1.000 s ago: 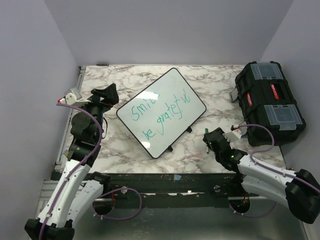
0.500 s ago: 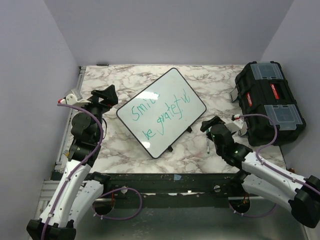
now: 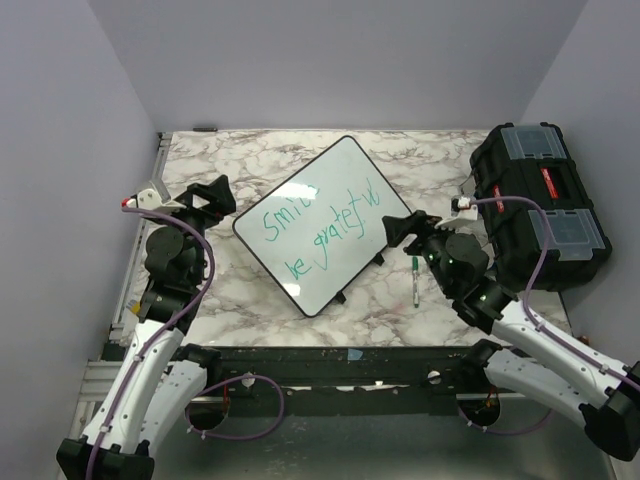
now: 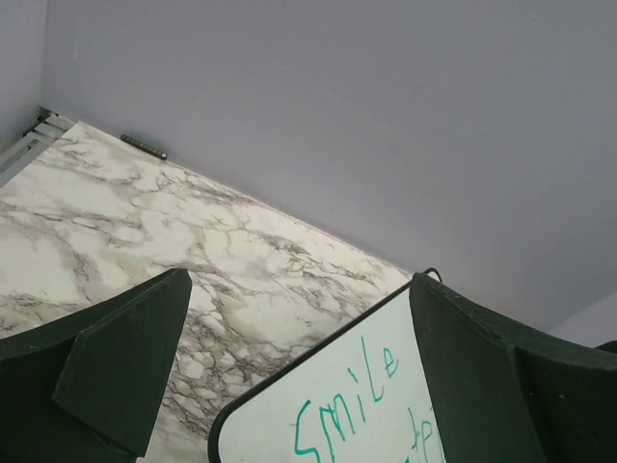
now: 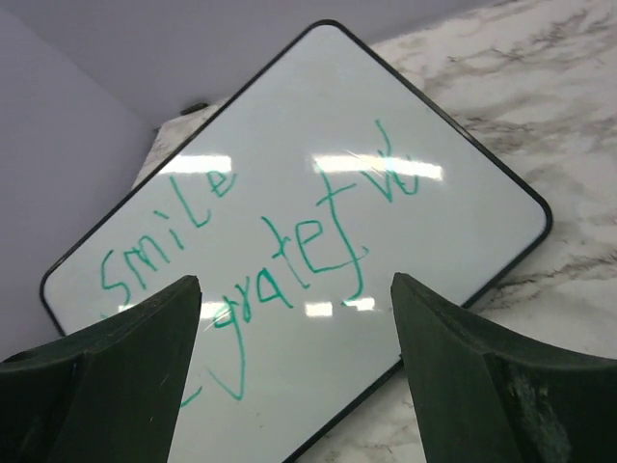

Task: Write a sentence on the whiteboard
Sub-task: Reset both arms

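The whiteboard (image 3: 340, 170) lies tilted in the middle of the marble table, with the green sentence (image 3: 318, 228) on it in two uneven lines. It also shows in the right wrist view (image 5: 289, 125) and, as one corner, in the left wrist view (image 4: 280, 424). A green marker (image 3: 415, 280) lies on the table by the board's near right edge. My right gripper (image 3: 406, 226) is open and empty, raised just right of the board. My left gripper (image 3: 210, 192) is open and empty left of the board.
A black toolbox (image 3: 537, 205) with clear lid pockets stands at the right edge of the table. Purple walls close in the back and sides. The marble table (image 3: 420, 160) reaches to a metal rail on the left.
My right gripper has risen from the table near the front right and moved up toward the board, leaving the green marker lying on the marble. The left arm has barely moved.
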Motion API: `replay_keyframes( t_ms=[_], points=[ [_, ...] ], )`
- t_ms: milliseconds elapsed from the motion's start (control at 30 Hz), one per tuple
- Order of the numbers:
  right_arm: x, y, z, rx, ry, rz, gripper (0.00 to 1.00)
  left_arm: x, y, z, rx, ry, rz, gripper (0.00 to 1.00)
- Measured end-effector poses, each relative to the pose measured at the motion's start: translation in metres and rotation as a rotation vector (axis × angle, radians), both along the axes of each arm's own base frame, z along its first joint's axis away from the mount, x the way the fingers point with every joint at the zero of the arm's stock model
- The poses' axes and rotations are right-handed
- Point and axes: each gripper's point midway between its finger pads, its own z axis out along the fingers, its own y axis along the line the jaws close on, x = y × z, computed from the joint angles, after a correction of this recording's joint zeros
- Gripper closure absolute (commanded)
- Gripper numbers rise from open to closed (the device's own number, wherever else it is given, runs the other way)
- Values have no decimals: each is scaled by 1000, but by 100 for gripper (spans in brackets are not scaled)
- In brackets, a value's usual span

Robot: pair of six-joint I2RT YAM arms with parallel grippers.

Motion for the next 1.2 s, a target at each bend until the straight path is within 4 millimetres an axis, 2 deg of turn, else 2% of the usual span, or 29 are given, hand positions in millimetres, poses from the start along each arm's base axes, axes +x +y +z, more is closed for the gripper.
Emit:
replay_keyframes(
  t_ms=[200,333,433,500,633,733,800,967,1200],
  points=[
    [-9,45,37,-44,-114,264,11,4,5,-3,63,5,24,1],
    [-21,68,35,-72,-132,422,10,8,11,-13,107,31,54,1],
    [-28,77,30,-69,-121,484,10,12,17,-24,140,61,78,1],
    [-33,80,24,-54,-114,509,10,14,19,-29,153,72,85,1],
    [-44,79,-4,-23,-65,537,8,20,18,-37,181,77,77,1],
    [-54,73,-29,-7,-21,537,7,26,9,-45,214,82,28,2],
    [-59,69,-38,5,-7,535,7,29,-1,-49,236,80,-26,2],
    [-65,64,-36,37,-16,527,6,33,-21,-48,265,53,-131,2],
    [-65,65,-37,62,0,522,6,34,-32,-49,282,43,-194,1]
  ],
)
